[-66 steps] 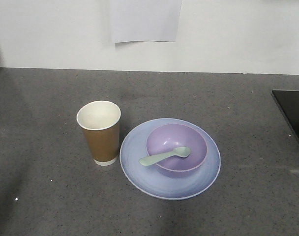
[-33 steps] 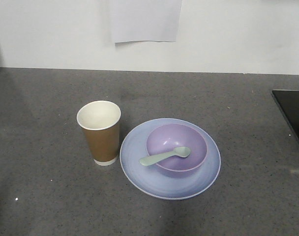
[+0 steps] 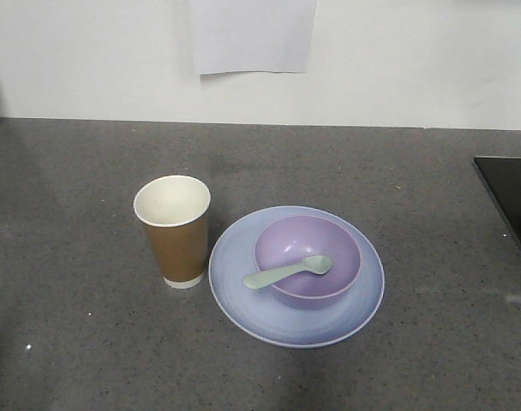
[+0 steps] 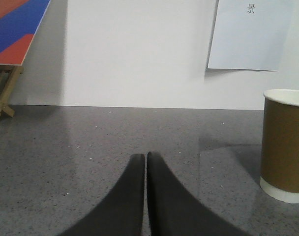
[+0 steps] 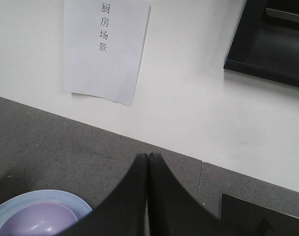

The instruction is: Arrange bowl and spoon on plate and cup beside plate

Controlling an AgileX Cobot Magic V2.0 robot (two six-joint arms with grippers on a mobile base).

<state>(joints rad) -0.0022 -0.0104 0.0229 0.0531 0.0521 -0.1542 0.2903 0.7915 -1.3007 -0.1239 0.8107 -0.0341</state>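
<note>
Front-facing view: the plate (image 3: 235,282) sits at centre frame with the bowl (image 3: 308,259) on it; the spoon (image 3: 286,272) lies across the bowl, handle pointing lower left over its rim. The cup (image 3: 173,229) stands upright just left of the plate. No arm shows.

Left wrist view: the left gripper (image 4: 146,158) is pinched together, empty, with the cup (image 4: 284,145) at right frame, nearer this arm.

Right wrist view: the right gripper (image 5: 148,158) is likewise closed on nothing, plate (image 5: 83,206) and bowl (image 5: 36,223) at lower left. The arrangement looks complete.
</note>
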